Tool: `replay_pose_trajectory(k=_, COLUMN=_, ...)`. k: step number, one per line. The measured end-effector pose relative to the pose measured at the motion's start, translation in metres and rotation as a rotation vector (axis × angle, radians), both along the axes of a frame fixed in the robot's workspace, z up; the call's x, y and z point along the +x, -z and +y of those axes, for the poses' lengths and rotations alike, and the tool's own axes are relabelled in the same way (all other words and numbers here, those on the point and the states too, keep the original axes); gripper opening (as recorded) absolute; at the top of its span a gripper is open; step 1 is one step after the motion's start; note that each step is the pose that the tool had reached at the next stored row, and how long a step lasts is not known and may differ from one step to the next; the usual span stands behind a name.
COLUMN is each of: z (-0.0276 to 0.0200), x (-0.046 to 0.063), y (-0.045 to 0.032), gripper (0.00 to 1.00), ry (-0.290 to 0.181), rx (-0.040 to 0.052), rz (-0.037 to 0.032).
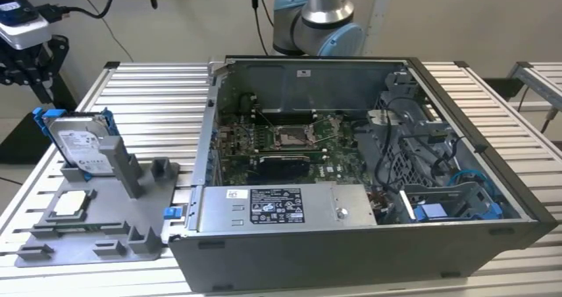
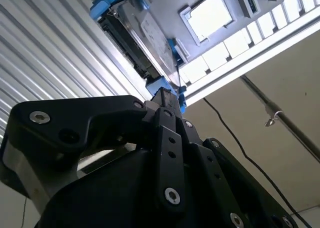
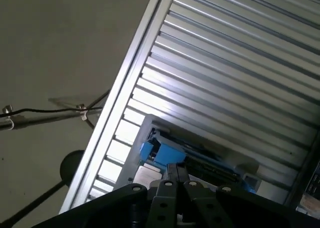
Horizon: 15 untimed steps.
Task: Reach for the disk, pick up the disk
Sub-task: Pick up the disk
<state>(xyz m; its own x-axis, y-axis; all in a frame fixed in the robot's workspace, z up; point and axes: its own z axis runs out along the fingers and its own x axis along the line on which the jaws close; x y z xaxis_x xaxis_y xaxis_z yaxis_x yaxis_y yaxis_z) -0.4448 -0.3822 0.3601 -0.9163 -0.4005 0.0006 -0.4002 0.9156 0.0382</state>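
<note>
Disk (image 1: 81, 142) stands upright in a grey holder (image 1: 97, 228) on the slatted tabletop (image 1: 149, 99), at the exterior view's left, beside an open computer case (image 1: 351, 251). In both wrist views the tool (image 2: 164, 95) (image 3: 176, 169) hangs close to the disk; it is closed.

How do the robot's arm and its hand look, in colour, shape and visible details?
In the exterior view the arm is a silver metal tube on rounded grey joints with light blue caps. In the second wrist view the hand is matte black, built from angular linked bars with small silver screw heads.
</note>
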Motion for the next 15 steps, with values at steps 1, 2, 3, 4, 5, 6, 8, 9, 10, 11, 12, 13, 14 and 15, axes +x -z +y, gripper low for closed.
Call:
replay_pose_trajectory(k=1, z=0.0, x=0.0, y=0.0, gripper=0.0, ry=-0.012, rx=0.0, rz=0.0001)
replay_pose_trajectory(k=2, z=0.0, x=0.0, y=0.0, gripper=0.0, ry=-0.025, rx=0.0, rz=0.0001)
replay_pose_trajectory(k=3, z=0.0, x=0.0, y=0.0, gripper=0.0, ry=-0.036, rx=0.0, rz=0.0)
replay_pose_trajectory(k=4, z=0.0, x=0.0, y=0.0, gripper=0.0, ry=-0.047, rx=0.0, rz=0.0)
replay_pose_trajectory(k=5, z=0.0, x=0.0, y=0.0, gripper=0.0, ry=-0.058, rx=0.0, rz=0.0001)
replay_pose_trajectory(k=6, z=0.0, x=0.0, y=0.0, gripper=0.0, ry=-0.07, rx=0.0, rz=0.0)
replay_pose_trajectory(k=8, z=0.0, x=0.0, y=0.0, gripper=0.0, ry=-0.092, rx=0.0, rz=0.0001)
replay_pose_trajectory(k=9, z=0.0, x=0.0, y=0.0, gripper=0.0, ry=-0.103, rx=0.0, rz=0.0001)
replay_pose_trajectory(k=10, z=0.0, x=0.0, y=0.0, gripper=0.0, ry=-0.114, rx=0.0, rz=0.0001)
replay_pose_trajectory(k=11, z=0.0, x=0.0, y=0.0, gripper=0.0, ry=-0.125, rx=0.0, rz=0.0001)
replay_pose_trajectory(k=12, z=0.0, x=0.0, y=0.0, gripper=0.0, ry=-0.137, rx=0.0, rz=0.0)
replay_pose_trajectory(k=13, z=0.0, x=0.0, y=0.0, gripper=0.0, ry=-0.148, rx=-0.0001, rz=0.0)
replay_pose_trajectory(k=14, z=0.0, x=0.0, y=0.0, gripper=0.0, ry=-0.159, rx=0.0, rz=0.0001)
replay_pose_trajectory(k=15, z=0.0, x=0.0, y=0.0, gripper=0.0, ry=-0.17, rx=0.0, rz=0.0001)
